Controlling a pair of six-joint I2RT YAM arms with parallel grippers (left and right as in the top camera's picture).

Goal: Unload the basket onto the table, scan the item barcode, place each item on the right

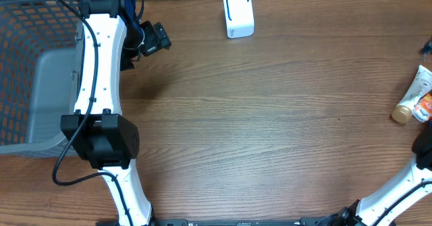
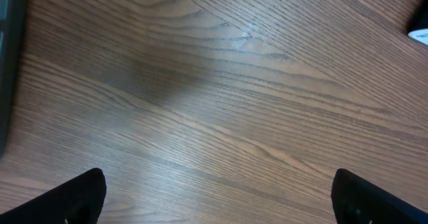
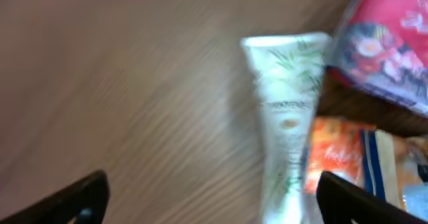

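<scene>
White tube [image 3: 286, 110], its print too blurred for us to read, lies ahead of our wide-spread right pincer [image 3: 210, 192].

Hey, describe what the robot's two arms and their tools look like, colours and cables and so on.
Both the left arm and right arm are smooth white links joined by boxy black joint housings. A thin black cable loops beside the left one. The left tool and right tool each end in plain black fingers.
</scene>
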